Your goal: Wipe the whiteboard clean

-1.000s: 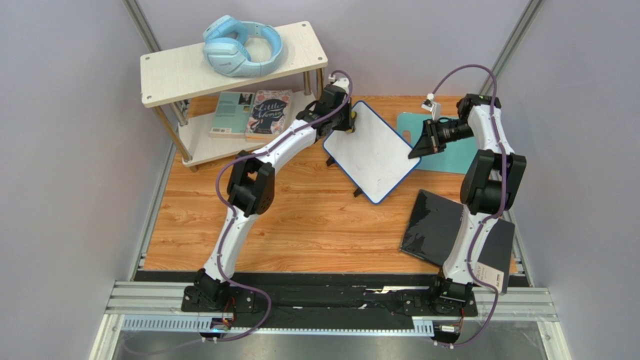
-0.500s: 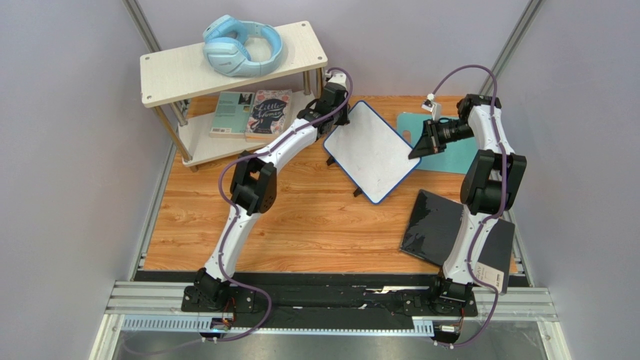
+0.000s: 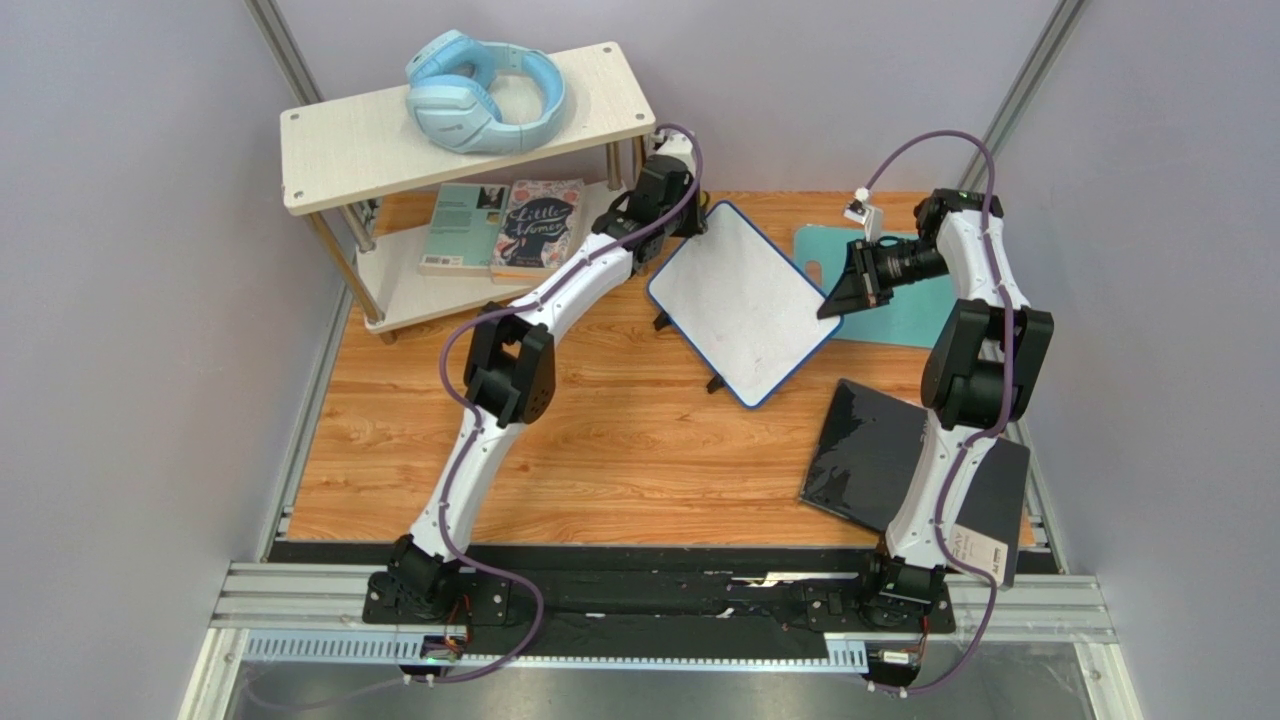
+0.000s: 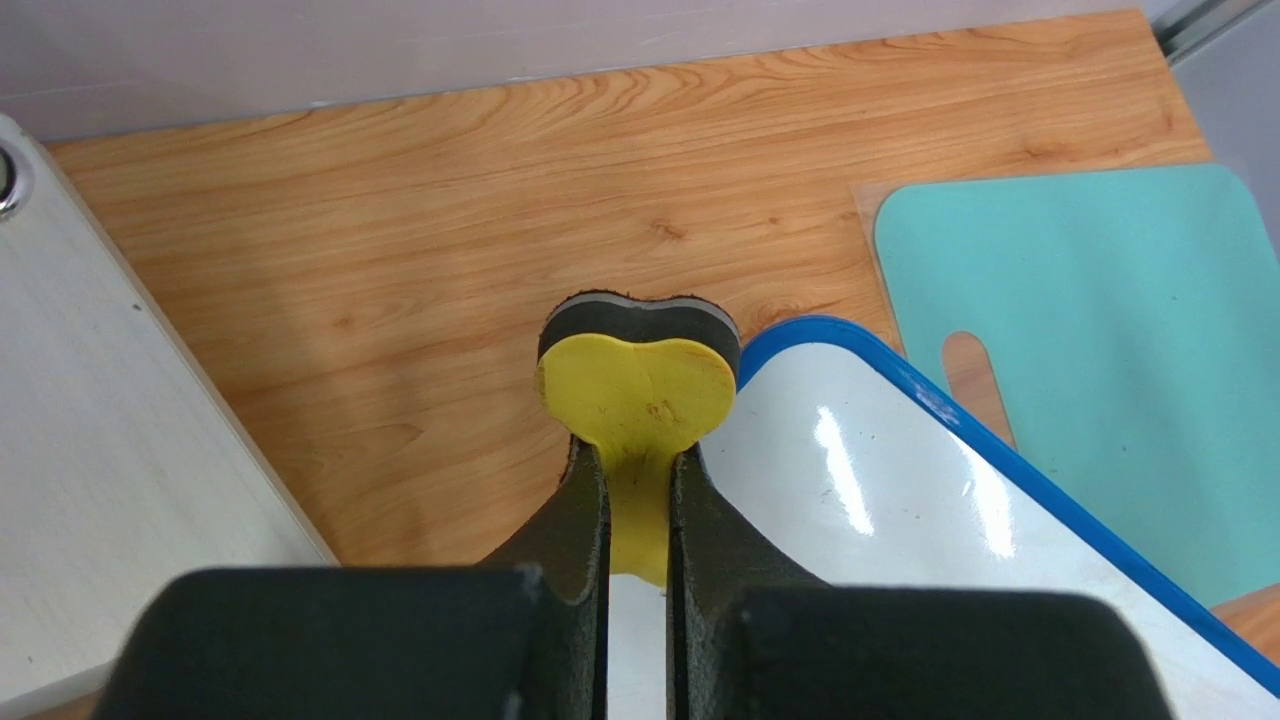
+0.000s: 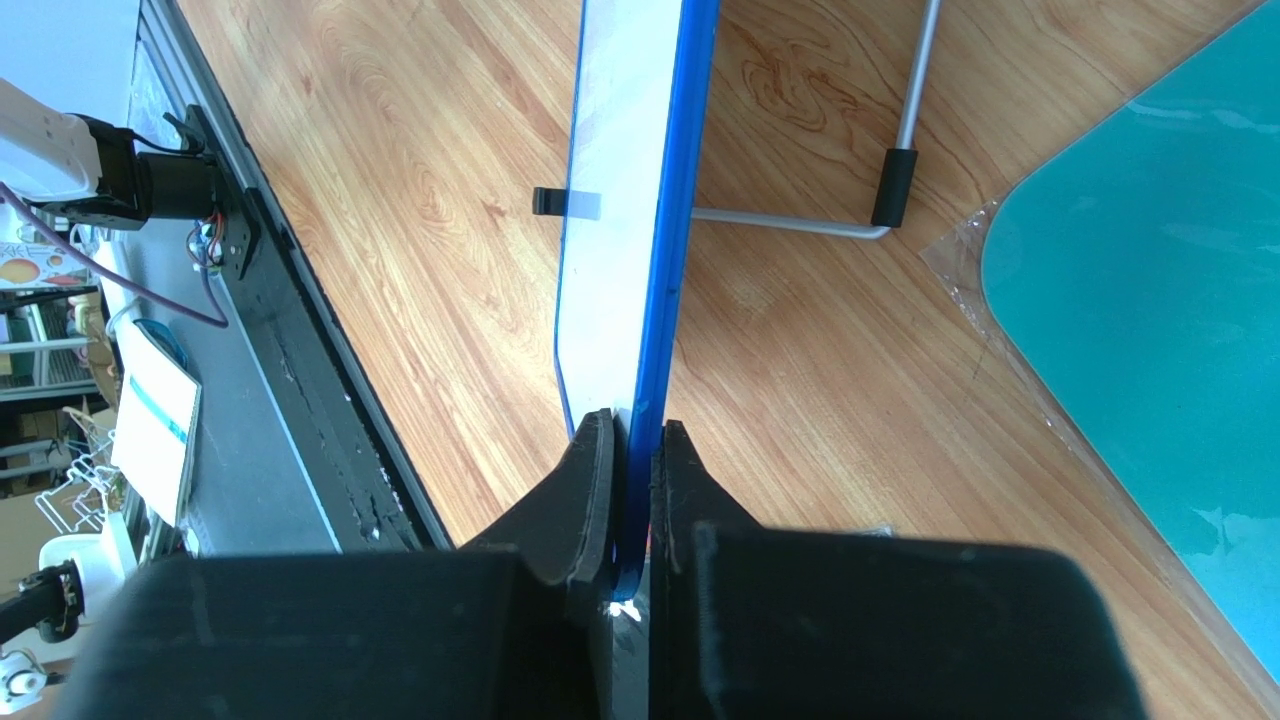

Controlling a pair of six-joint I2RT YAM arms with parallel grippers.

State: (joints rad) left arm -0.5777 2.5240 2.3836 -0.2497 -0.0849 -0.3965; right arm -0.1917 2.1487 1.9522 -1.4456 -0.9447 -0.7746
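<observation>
Your left gripper (image 4: 639, 477) pinches yellow eraser (image 4: 639, 383) just beside far corner of whiteboard (image 3: 744, 308). Your right gripper (image 5: 633, 450) clamped on whiteboard's blue edge.

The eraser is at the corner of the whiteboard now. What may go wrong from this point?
1. The eraser sits at the very corner of the whiteboard, partly beyond its edge, so the next stroke may catch on the blue frame or slide onto the table.
2. The right jaws pinch only the thin frame edge; wiping pressure may twist the board loose.
3. The left arm is close to the shelf and may bump it.
</observation>
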